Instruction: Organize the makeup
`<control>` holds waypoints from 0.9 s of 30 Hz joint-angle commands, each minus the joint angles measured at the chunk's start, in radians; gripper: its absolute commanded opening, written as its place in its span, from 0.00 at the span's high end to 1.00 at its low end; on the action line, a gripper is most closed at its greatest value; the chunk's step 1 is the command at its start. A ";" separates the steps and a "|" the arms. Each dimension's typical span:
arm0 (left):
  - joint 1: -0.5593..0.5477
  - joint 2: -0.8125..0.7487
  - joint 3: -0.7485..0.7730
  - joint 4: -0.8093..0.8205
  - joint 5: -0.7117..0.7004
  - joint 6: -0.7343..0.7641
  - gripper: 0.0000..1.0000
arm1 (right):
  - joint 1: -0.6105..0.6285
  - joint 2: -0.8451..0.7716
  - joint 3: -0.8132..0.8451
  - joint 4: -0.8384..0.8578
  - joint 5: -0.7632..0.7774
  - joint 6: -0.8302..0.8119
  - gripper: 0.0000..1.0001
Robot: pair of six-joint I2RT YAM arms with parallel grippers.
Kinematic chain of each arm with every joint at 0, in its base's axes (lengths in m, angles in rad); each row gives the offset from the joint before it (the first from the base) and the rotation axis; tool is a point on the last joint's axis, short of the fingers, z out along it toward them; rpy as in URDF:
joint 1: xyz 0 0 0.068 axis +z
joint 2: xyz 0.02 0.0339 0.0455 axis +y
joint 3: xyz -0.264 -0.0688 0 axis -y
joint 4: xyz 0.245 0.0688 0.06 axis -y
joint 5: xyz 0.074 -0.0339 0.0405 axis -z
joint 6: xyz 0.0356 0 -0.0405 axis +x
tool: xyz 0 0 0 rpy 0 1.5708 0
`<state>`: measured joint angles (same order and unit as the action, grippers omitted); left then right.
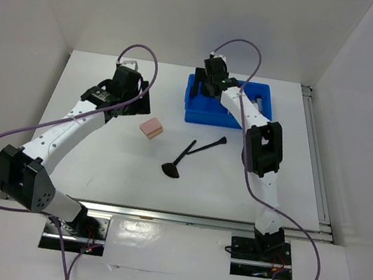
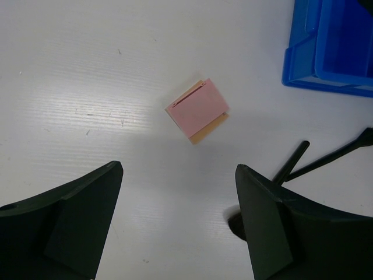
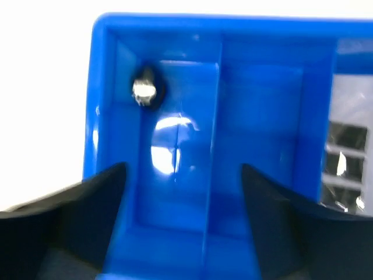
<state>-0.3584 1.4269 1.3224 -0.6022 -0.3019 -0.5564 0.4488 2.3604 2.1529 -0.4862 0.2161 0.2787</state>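
The white desk [image 1: 117, 172] carries everything, with both arms reaching out over it. The blue bin [image 1: 204, 119] sits toward the far side. The right end effector [image 3: 183, 169] hangs over it, fingers spread wide with nothing between them, looking down into the compartments. The left end effector [image 2: 179, 169] hovers above the desk left of the bin. It is also spread wide and empty.

In the bin's right-hand compartment I can see part of a pale palette [image 3: 344, 151] with dark rectangles. The pink sponge [image 2: 197, 109] lies flat on the desk, ahead of the left fingers [image 2: 76, 227] and apart from the bin. To its right two black utensils [image 1: 186, 153] lie on the desk in front of the bin, their handles meeting. In the bin's far-left compartment there's a small dark item [image 3: 147, 90] with a bright spot, too blurred to name.
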 commanded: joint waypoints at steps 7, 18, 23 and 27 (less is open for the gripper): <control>-0.001 -0.033 0.023 0.011 -0.012 -0.011 0.08 | 0.051 -0.459 -0.479 0.113 0.003 0.040 0.66; -0.001 -0.063 0.003 0.012 -0.003 -0.011 0.08 | 0.234 -0.598 -0.835 0.061 -0.096 0.287 0.18; -0.001 -0.074 -0.006 0.012 -0.013 -0.011 0.08 | 0.307 -0.526 -0.835 0.031 -0.106 0.327 0.21; -0.001 -0.083 -0.015 0.012 -0.013 -0.011 0.08 | 0.338 -0.472 -0.815 0.041 -0.094 0.352 0.27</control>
<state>-0.3584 1.3754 1.3178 -0.6056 -0.3023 -0.5571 0.7734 1.8561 1.3163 -0.4435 0.1123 0.5873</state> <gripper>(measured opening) 0.920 0.737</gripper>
